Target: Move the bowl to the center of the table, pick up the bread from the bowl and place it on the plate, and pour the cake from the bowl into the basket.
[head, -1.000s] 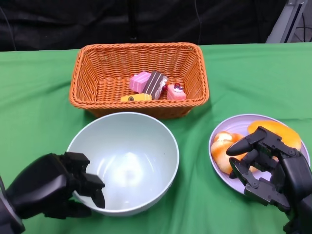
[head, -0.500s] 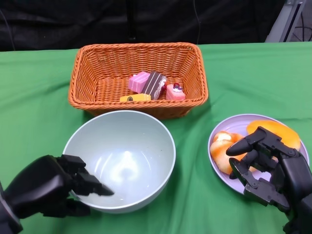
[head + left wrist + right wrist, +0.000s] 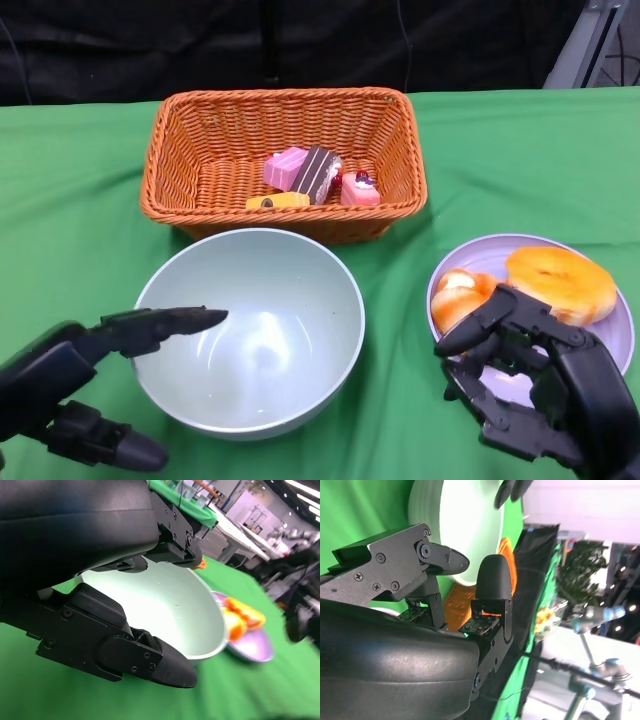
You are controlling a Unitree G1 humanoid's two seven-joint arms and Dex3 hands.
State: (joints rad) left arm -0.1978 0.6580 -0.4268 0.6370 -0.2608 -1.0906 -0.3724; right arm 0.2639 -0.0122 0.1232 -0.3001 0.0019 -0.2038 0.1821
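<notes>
Black left robot hand (image 3: pixel 75 385) spread open beside pale bowl (image 3: pixel 250 330), empty; closed right robot hand (image 3: pixel 535 380) over plate (image 3: pixel 610 345).

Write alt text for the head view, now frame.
An empty pale green round bowl sits on a green tablecloth between two black robot hands: the left robot hand reaches over its rim, and the right robot hand hovers over a lilac plate of orange breads. Behind stands an orange wicker basket holding small cakes.

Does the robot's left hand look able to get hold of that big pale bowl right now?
Probably yes. The left hand is open at the bowl, one finger over its near rim and another below outside, with nothing between them.
</notes>
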